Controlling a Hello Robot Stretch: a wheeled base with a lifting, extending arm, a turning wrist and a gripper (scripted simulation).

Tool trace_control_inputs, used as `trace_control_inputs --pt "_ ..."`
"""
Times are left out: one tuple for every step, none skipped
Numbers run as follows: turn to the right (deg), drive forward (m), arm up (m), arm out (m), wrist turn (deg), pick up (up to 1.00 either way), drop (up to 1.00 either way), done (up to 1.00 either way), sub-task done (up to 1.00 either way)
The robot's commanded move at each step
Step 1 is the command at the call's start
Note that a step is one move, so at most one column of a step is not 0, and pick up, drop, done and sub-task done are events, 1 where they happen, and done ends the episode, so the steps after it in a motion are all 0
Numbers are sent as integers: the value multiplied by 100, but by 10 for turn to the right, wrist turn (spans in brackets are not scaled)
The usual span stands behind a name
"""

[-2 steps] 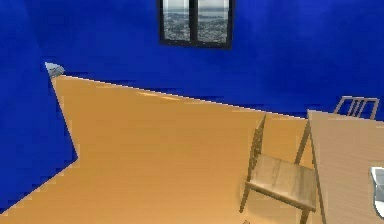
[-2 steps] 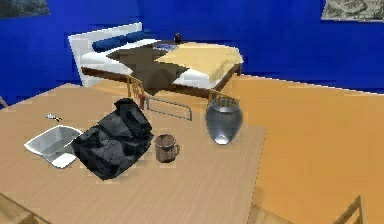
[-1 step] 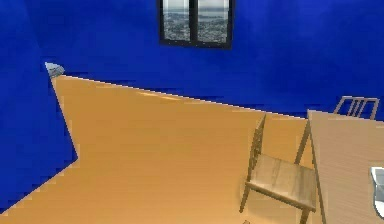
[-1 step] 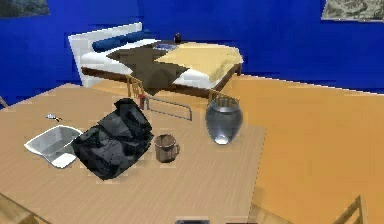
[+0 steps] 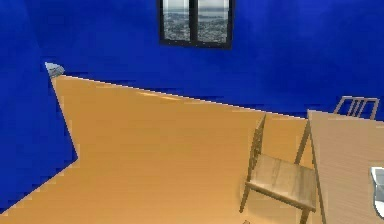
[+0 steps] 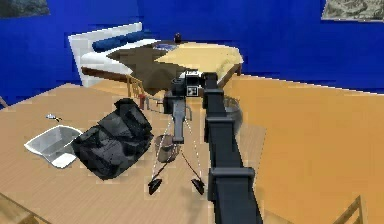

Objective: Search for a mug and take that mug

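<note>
No shape I can call a mug stands out. My arm (image 6: 226, 160) rises as a dark bar from the arm side view's bottom edge over a wooden table (image 6: 60, 195). Two white marked squares (image 6: 192, 88) sit at its far end. The gripper (image 6: 175, 186) hangs left of the bar, its dark body above two thin fingers (image 6: 153, 186) that point down toward the tabletop. A small grey round blob (image 6: 165, 149) lies at the gripper, so I cannot tell whether it holds anything.
A black bag (image 6: 115, 140) and a white shallow container (image 6: 55, 143) lie on the table. Beyond stand a bed (image 6: 110, 50) and a round wooden table (image 6: 205, 55). In the forward view a wooden chair (image 5: 280, 175) stands beside the table (image 5: 345, 160), with orange floor (image 5: 150, 140) and a window (image 5: 196, 22).
</note>
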Motion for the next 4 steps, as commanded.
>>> trace_control_inputs --pt "0 0 0 0 450 0 0 0 0" --pt "0 0 0 0 450 0 0 0 0" --pt "0 0 0 0 450 0 0 0 0" --pt "0 0 0 0 240 0 0 0 0"
